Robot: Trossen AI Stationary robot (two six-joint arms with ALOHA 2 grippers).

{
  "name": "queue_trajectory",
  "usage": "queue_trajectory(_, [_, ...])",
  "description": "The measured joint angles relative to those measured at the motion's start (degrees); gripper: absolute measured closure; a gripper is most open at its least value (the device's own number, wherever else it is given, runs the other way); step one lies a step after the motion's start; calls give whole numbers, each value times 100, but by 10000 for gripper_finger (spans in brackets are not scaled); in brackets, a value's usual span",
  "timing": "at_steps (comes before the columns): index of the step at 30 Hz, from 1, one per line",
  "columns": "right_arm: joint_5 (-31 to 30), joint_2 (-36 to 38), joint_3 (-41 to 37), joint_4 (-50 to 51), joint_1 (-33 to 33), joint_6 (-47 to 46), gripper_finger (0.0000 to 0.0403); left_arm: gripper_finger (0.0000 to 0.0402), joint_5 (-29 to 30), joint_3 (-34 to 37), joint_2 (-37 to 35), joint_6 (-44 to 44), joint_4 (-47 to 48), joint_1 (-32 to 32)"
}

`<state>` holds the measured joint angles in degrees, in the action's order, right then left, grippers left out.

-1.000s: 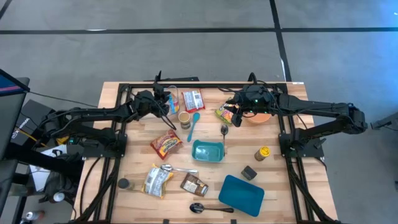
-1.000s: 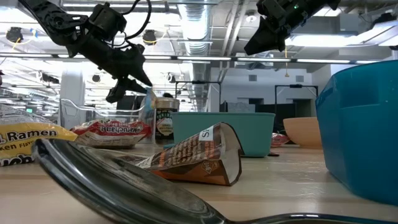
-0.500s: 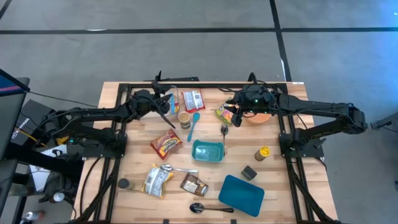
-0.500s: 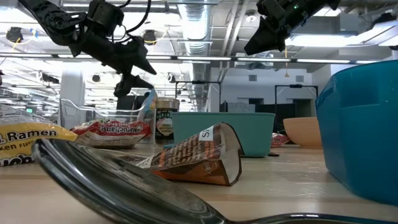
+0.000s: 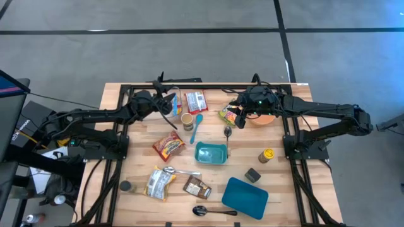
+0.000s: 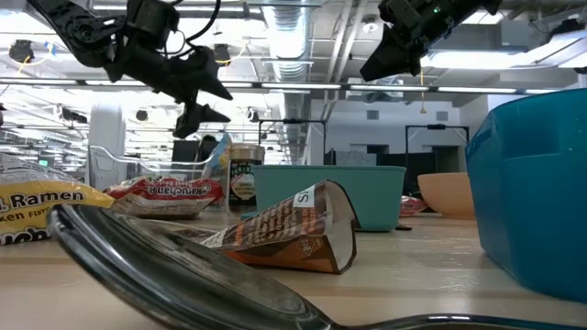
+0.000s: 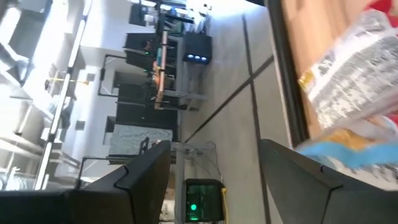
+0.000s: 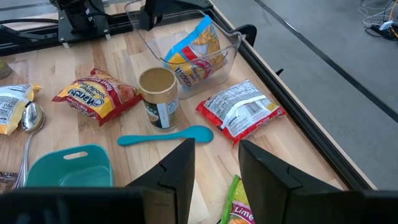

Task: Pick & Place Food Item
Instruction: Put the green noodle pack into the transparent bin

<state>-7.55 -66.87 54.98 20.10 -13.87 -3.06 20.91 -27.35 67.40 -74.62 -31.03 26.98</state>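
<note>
Left gripper [image 5: 169, 101] hung above the clear container [image 8: 186, 46], jaws apart and empty, blue-and-yellow snack bag [image 8: 193, 50] inside, so placement looked done; retreat remained.

**Crowded back edge, open lane down the middle**

Below my left gripper [image 5: 172, 104] sits a clear container [image 8: 189, 46] with a blue-and-yellow snack bag [image 8: 193, 53] in it; its walls block any low sideways sweep. Just beside it, toward my right gripper [image 5: 238, 118], the jar [image 5: 187, 119], the blue spoon [image 5: 195, 127] and a red-and-white packet [image 5: 196, 101] fill the gap between the two arms. Under my right jaws lies a green packet [image 5: 227, 115], with the orange bowl [image 5: 262, 119] close on the outer side. Nearer the front, bare wood shows between the red noodle packet [image 5: 168, 145] and the teal bin [image 5: 211, 153], enough to pass through.
</note>
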Motion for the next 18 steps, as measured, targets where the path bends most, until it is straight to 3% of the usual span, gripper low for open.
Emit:
queue_trajectory(9, [0,0,0,0,-1,1,285,157,2,0,0,1236,-420,9])
queue_trajectory(18, [0,0,0,8,-2,1,285,178,22,2,-107,4402,-477,-85])
